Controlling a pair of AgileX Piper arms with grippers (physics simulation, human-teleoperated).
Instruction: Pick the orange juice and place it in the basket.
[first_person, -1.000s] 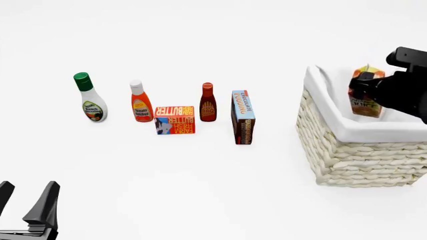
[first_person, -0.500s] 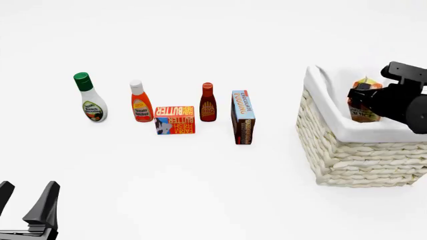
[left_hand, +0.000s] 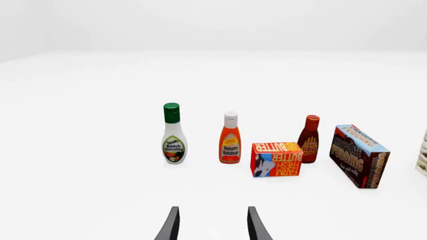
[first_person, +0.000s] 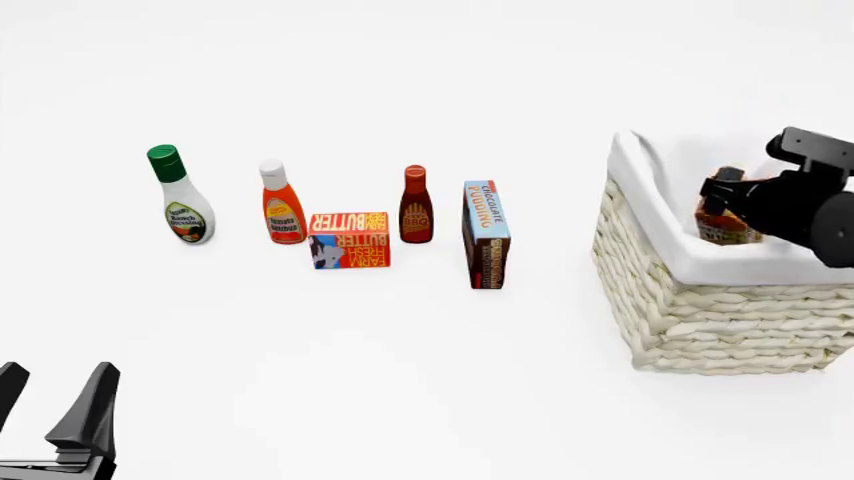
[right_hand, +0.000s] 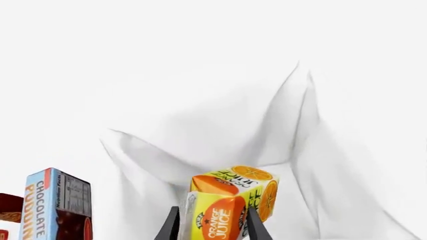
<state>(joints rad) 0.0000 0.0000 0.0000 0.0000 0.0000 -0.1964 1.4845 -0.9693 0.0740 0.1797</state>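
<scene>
While low inside basket (first_person: 694, 300), orange juice (right_hand: 227, 210) sits between right claw (right_hand: 212, 225) fingers, seemingly released.

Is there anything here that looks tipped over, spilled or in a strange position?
Nothing stands out. The five bottles and boxes on the table stand upright in a row, none spilled. The orange juice is loose between the right claw's fingers, low inside the basket, which fits the placing step.

Open table (first_person: 441, 380) lies between the grocery row and basket (first_person: 694, 300).
</scene>
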